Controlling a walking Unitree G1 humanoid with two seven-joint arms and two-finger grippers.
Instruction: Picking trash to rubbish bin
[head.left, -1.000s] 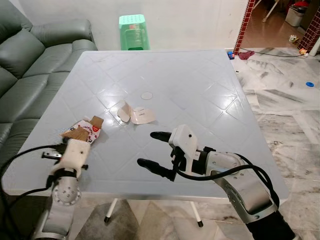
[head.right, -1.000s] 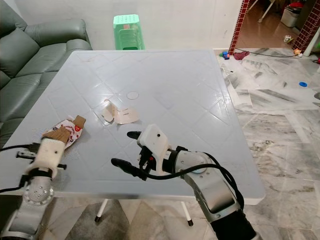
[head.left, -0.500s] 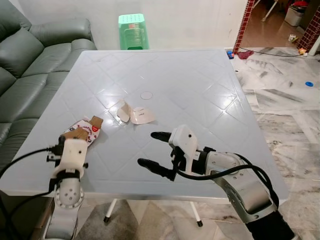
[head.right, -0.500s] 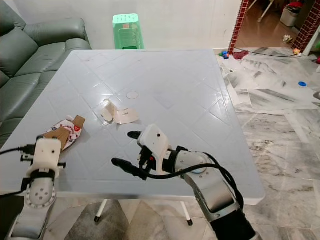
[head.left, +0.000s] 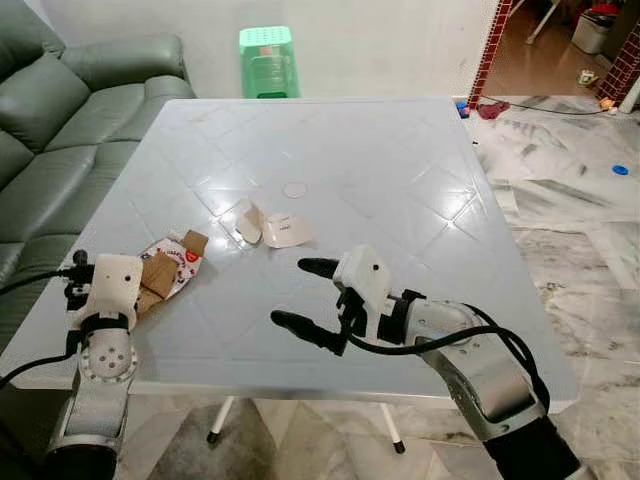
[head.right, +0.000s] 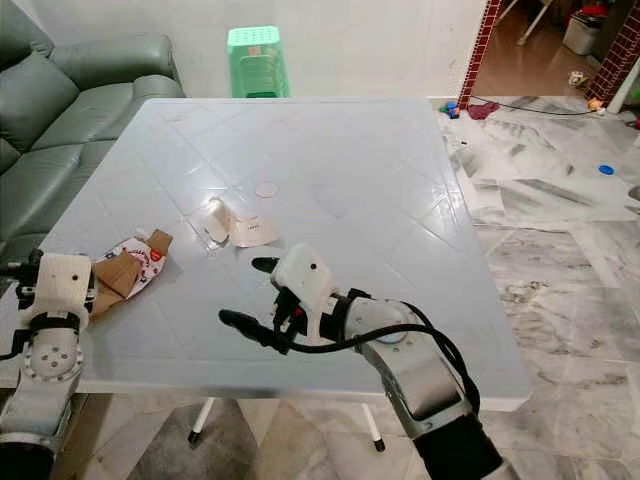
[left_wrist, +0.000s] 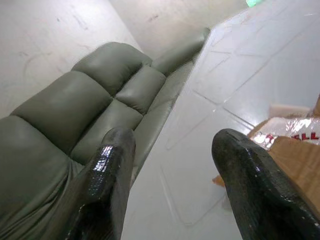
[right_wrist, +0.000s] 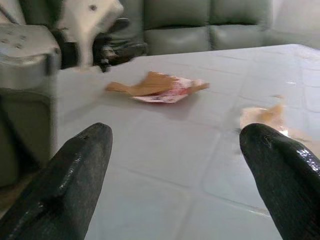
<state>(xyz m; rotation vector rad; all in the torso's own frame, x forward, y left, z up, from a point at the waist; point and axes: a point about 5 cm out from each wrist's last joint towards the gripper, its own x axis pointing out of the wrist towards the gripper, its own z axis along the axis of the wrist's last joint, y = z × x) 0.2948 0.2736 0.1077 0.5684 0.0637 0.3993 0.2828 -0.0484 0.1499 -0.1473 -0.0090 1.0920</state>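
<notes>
Right hand (head.left: 305, 296) spread wide over pale surface (head.left: 400, 190), left hand (left_wrist: 172, 165) parted at surface edge beside flattened carton (head.left: 165, 270), torn paper wrapper (head.left: 270, 228) mid-surface

— What is being changed since a second ago?

— The left pincer (left_wrist: 170, 165) is being drawn back off the flattened carton (head.left: 165, 268), outward toward the tabletop (head.left: 420, 170) edge by the sofa (head.left: 60, 110), so more of the carton is being uncovered.

— And the other arm?

— The right pincer (head.left: 306, 294) is being shifted only slightly, its fingers being kept spread above the tabletop.
</notes>
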